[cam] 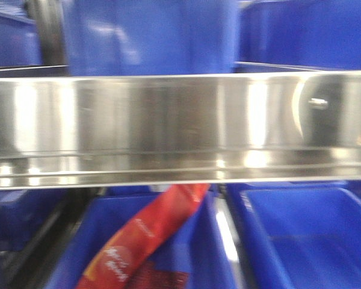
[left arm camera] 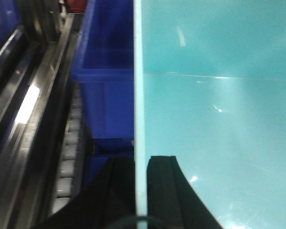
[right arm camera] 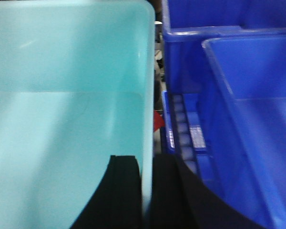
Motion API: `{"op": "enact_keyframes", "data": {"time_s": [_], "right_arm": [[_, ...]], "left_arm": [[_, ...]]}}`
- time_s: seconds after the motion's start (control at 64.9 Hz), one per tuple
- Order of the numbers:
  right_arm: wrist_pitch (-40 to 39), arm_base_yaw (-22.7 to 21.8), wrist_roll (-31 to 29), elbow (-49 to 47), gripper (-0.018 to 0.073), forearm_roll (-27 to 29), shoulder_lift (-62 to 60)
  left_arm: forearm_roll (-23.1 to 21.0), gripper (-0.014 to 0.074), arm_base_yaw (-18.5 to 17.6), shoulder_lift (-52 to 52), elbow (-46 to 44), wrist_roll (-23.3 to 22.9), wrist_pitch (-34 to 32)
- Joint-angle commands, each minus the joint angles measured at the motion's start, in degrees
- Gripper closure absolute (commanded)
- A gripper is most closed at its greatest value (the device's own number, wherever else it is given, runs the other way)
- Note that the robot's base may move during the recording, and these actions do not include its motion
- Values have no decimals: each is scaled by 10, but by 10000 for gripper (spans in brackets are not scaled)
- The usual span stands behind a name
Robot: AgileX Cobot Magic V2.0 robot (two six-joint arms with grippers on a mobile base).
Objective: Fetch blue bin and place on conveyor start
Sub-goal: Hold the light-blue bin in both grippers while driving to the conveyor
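Note:
The blue bin [left arm camera: 219,119] is a pale aqua tub that fills the right of the left wrist view and, as the blue bin [right arm camera: 62,109], the left of the right wrist view. My left gripper [left arm camera: 140,160] is shut on its left wall, one black finger inside and one outside the thin rim. On the opposite wall my right gripper [right arm camera: 147,160] is shut the same way, straddling the rim. The bin looks empty inside. The conveyor start is out of view, and neither gripper shows in the front view.
A shiny steel shelf rail [cam: 180,129] crosses the front view. Dark blue crates [cam: 150,36] stand above and below it, one holding a red packet [cam: 138,241]. More dark blue crates [right arm camera: 238,119] flank the bin, and a roller track [left arm camera: 66,157] runs on the left.

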Motion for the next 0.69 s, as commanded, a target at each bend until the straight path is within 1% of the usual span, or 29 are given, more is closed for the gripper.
{"op": "enact_keyframes", "data": {"time_s": [0.0, 0.678], "right_arm": [[-17, 1, -6, -8, 724, -12, -6], [-17, 1, -6, -8, 724, -12, -6]], "left_arm": [[6, 708, -6, -4, -8, -1, -25], [6, 708, -6, -2, -8, -1, -25]]}}
